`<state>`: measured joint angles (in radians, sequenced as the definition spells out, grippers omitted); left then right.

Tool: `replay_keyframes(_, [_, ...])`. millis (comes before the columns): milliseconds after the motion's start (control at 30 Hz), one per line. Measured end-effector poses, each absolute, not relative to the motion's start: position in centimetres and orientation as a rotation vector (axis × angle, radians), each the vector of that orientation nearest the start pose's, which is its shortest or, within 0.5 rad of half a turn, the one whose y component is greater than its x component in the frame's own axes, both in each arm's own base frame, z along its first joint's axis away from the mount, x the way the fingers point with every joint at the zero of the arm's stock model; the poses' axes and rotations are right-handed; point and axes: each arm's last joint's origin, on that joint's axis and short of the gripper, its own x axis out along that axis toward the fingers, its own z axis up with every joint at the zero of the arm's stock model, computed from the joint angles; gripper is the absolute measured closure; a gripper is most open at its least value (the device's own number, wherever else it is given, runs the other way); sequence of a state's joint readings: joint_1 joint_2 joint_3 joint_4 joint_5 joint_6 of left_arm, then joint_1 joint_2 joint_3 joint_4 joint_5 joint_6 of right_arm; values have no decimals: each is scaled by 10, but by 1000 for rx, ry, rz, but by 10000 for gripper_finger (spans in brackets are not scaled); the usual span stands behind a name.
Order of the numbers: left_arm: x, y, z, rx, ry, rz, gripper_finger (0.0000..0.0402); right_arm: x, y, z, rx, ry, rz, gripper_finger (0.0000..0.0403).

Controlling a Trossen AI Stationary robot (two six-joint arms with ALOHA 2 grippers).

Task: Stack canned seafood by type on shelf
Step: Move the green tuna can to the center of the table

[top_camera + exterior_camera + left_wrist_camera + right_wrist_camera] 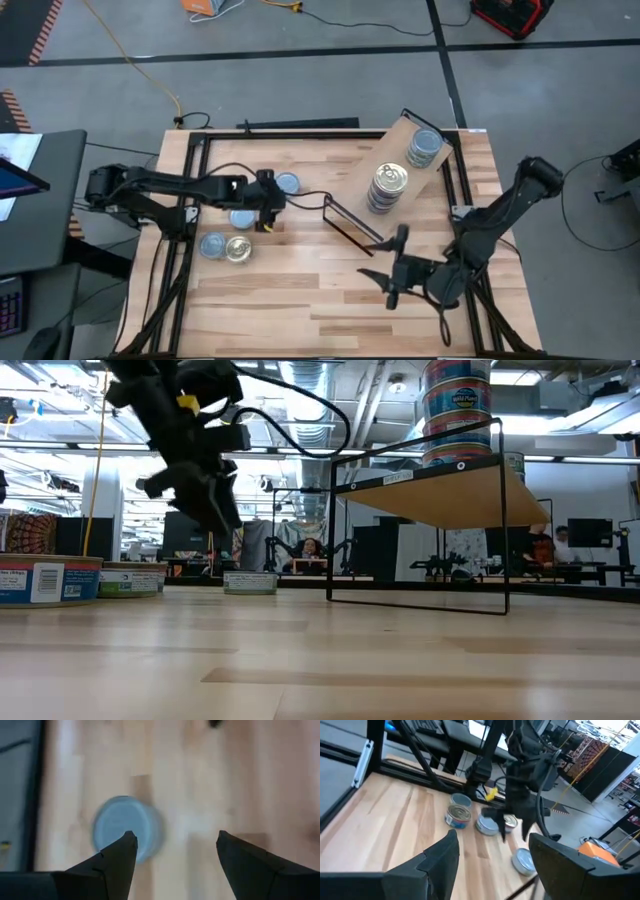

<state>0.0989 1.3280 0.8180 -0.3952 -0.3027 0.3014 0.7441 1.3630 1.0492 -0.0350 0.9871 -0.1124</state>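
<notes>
Hovering wide apart, left hand (pixel 172 852) frames a blue-lidded tin (pixel 125 827), hidden overhead.

The tins are light blue (pixel 287 182) or pale gold (pixel 238 249) on top. The shelf (pixel 378 165) is light wood with a thin black frame. Both arms are dark. The table (pixel 300 300) has pale wood strips.

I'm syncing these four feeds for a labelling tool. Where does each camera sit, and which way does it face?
High view: overhead, facing straight down; both arms, shelf.
Low view: tabletop height, facing level across; left arm, shelf.
Left wrist view: on left arm, facing down past the open left end effector at a blue-lidded tin.
Right wrist view: on right arm, facing across past the open right end effector at the left arm.
Shared: loose tins.
</notes>
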Motion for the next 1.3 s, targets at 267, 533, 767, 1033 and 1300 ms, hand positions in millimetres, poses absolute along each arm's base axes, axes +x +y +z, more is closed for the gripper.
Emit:
replay_keyframes(267, [259, 38, 201, 587, 923, 201, 142, 246, 192, 307, -334, 203, -234, 127])
replay_keyframes(533, [276, 53, 169, 622, 1005, 185, 142, 253, 197, 298, -326, 209, -240, 127])
replay_keyframes(767, [279, 54, 146, 606, 1102, 133, 158, 251, 196, 298, -318, 217, -240, 127])
replay_keyframes(1033, [278, 30, 150, 529, 1075, 77, 214, 251, 195, 296, -323, 234, -243, 127])
replay_keyframes(1300, [273, -15, 158, 440, 1021, -69, 263, 252, 194, 296, -311, 233, -251, 127])
